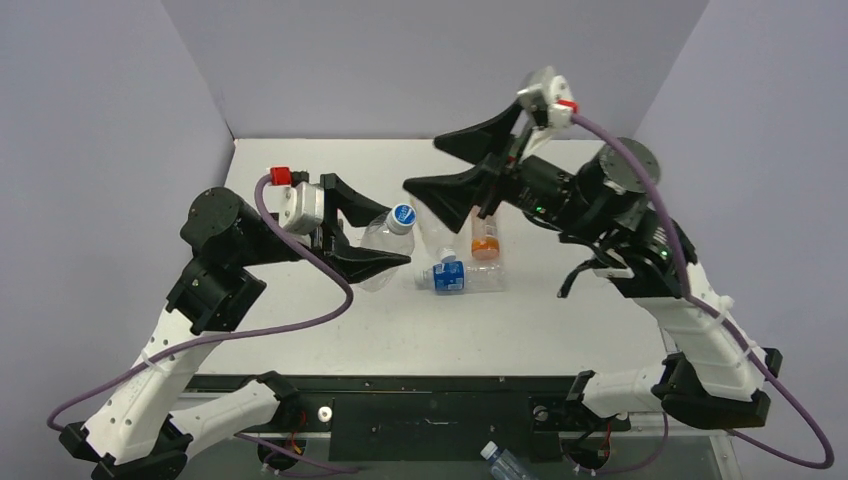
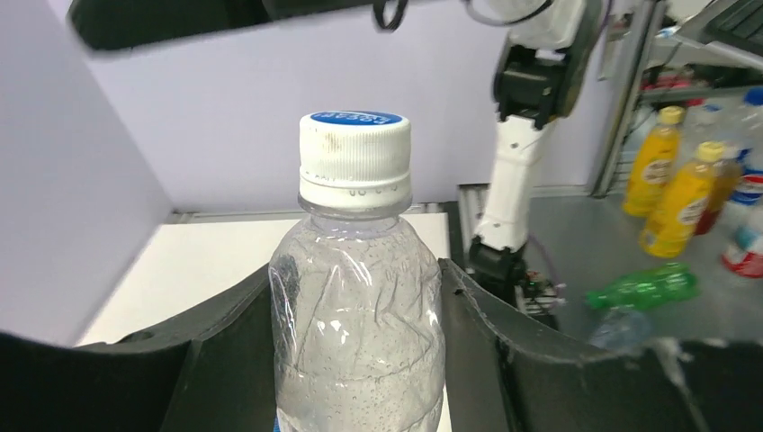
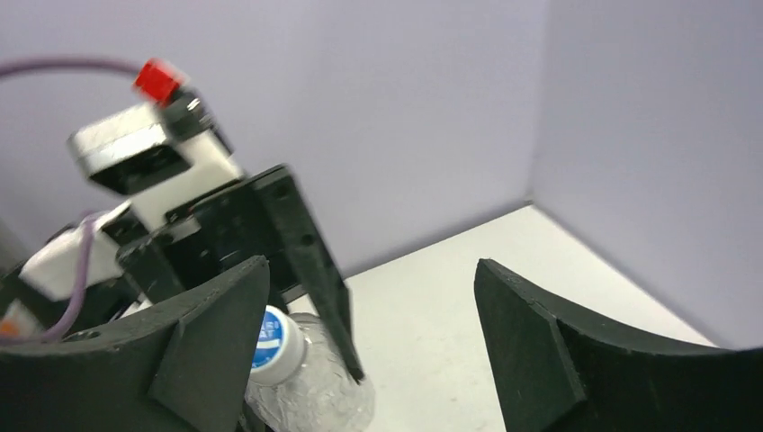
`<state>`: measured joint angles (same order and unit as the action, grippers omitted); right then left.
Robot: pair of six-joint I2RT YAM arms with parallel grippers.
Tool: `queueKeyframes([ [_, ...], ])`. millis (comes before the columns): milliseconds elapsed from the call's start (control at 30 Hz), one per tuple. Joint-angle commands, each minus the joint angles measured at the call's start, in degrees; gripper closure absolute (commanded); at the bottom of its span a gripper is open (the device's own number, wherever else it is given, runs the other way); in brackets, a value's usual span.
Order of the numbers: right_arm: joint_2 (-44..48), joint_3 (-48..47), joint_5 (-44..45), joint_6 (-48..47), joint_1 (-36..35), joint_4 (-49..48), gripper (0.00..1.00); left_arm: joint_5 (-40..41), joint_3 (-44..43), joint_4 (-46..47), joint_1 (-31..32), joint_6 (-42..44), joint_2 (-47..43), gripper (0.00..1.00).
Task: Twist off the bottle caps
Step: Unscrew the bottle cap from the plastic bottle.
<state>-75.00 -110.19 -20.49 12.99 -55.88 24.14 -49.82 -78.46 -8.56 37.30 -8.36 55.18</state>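
- Gripping the clear bottle (image 2: 355, 333) by its body with the left gripper (image 1: 388, 238), seemingly raised over the left half of the bench (image 1: 450, 335).
- Seated on that bottle's neck: the cap (image 2: 354, 162), white with a blue top; looks not yet off, looseness impossible to judge.
- Spread wide and empty at the right gripper (image 1: 420, 165), just beside the cap, not touching.
- Lying mid-bench: a blue-labelled bottle (image 1: 452, 277), with an orange bottle (image 1: 485, 240) on its side behind; caps there too small to tell.
- Judged early: this cap left, likely others.
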Motion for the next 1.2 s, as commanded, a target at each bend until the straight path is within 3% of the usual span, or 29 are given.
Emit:
queueKeyframes([
  [0,5.8,0.0,25.0,-2.3,-2.5,0.0,0.21,7.0,1.8,-0.3,0.1,14.4,-3.1,1.00],
  [133,4.6,-1.4,32.3,-4.7,-7.4,3.4,0.21,13.6,4.5,2.6,0.2,18.4,-4.2,1.00],
  [267,1.5,-3.3,33.7,-5.7,-10.0,5.6,0.23,16.6,4.3,2.5,0.2,18.8,-3.8,1.00],
  [500,-2.1,-5.5,32.5,-6.1,-13.8,4.6,0.28,19.5,4.1,2.1,0.2,14.6,-2.9,1.00],
  [633,-5.8,-8.4,36.3,-6.7,-16.2,5.0,0.33,22.9,3.9,2.0,0.2,12.3,-2.2,1.00],
  [800,-8.9,-11.1,40.4,-5.7,-16.8,4.5,0.48,23.7,3.9,2.3,0.2,11.0,-2.2,1.00],
  [1067,-9.5,-11.0,39.9,-4.7,-16.7,2.8,0.68,23.5,4.1,1.9,0.2,10.5,-2.9,1.00],
  [1167,-10.1,-11.3,39.6,-4.6,-16.7,3.4,0.71,23.2,4.0,1.9,0.2,10.1,-3.0,1.00],
])
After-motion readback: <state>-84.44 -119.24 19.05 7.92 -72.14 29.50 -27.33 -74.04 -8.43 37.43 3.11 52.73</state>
